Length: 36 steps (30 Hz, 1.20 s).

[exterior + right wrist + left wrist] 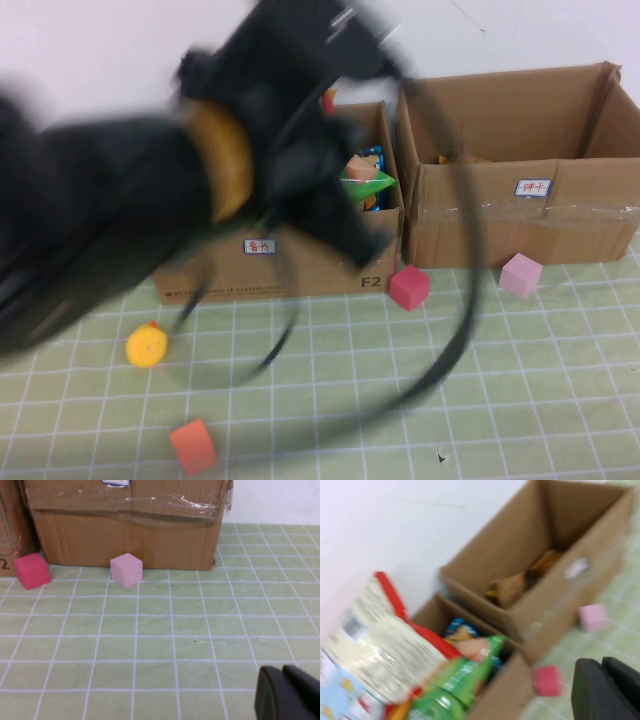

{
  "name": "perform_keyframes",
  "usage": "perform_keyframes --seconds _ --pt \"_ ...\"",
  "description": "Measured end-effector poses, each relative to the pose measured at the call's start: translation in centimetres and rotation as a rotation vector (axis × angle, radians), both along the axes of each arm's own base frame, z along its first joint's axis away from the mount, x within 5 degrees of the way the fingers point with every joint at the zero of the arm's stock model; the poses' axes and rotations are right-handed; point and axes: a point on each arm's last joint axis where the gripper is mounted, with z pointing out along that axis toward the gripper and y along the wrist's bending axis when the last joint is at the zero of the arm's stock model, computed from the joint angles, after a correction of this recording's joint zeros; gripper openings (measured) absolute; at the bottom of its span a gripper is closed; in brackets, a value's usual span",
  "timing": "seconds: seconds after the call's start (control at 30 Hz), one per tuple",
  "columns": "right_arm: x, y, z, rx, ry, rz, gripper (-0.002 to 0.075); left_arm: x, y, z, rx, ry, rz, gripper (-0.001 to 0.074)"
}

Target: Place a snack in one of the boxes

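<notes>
Two open cardboard boxes stand at the back of the green mat. The left box (pixel 300 270) holds several snack packs (pixel 365 175); the left wrist view shows a big red and white bag (pixel 385 650) and a green pack (pixel 465 672). The right box (pixel 520 220) holds brownish packs (pixel 520 582). My left arm (pixel 290 150) is blurred, raised over the left box. My left gripper (pixel 607 690) is shut with nothing in it. My right gripper (pixel 290 692) is shut and empty, well above the mat in front of the right box (pixel 125 535); it does not show in the high view.
A red cube (pixel 408 286) and a pink cube (pixel 520 274) lie just in front of the boxes. A yellow toy (pixel 147 345) and an orange cube (pixel 193 446) lie on the mat at the front left. Black cables (pixel 450 350) hang from the left arm.
</notes>
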Motion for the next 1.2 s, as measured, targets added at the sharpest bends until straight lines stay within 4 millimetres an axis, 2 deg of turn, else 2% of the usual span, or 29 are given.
perform_keyframes --seconds 0.2,0.47,0.67,0.97,1.07,1.1,1.2 --pt "0.0 0.0 0.0 0.0 0.0 0.0 -0.0002 -6.5 6.0 -1.6 -0.153 0.03 -0.014 -0.0001" --pt "0.0 0.0 0.0 0.0 0.0 0.0 -0.0002 -11.8 12.4 -4.7 -0.197 0.023 0.022 -0.0001" --pt "0.0 0.0 0.0 0.0 0.0 0.0 -0.0002 -13.3 14.7 -7.5 -0.164 0.004 0.065 -0.0001" --pt "0.0 0.0 0.0 0.0 0.0 0.0 -0.0002 -14.3 17.4 -9.1 -0.181 0.048 0.206 -0.0001" --pt "0.0 0.0 0.0 0.0 0.0 0.0 -0.0002 -14.8 18.1 -10.4 -0.194 0.048 0.229 -0.0001" --pt "0.0 0.0 0.0 0.0 0.0 0.0 -0.0002 -15.2 18.6 -11.7 -0.221 0.058 0.261 -0.0001" --pt "0.0 0.0 0.0 0.0 0.0 0.0 -0.0002 -15.7 19.2 -13.5 -0.262 0.034 0.313 -0.0001"
